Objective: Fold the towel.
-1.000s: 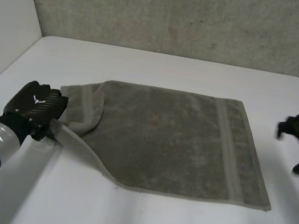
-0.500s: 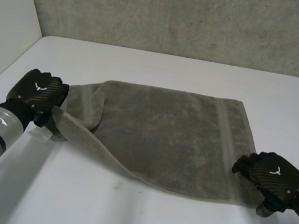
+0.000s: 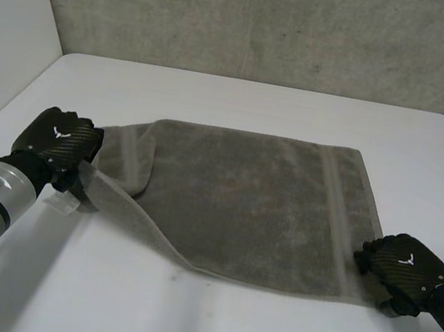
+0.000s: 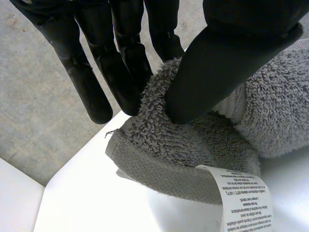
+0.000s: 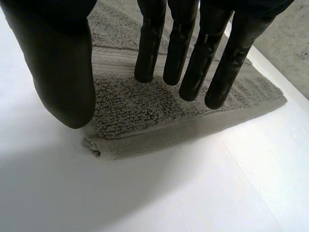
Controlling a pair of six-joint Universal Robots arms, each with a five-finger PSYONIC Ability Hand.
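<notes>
Head view: right hand (image 3: 404,265) covers the near right corner of the towel (image 3: 241,204), left hand (image 3: 58,141) hides the corner it pinches. Label (image 4: 239,198) print too small for me to read, its end cut off. Can't tell whether the right hand touches the towel.

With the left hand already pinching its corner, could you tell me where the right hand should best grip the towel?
Probably the near right corner of the towel, from its outer side: it lies flat with a thick hem, and the right hand has fingers above it, thumb beside it.

Head overview; close wrist views; common towel (image 3: 249,205)
</notes>
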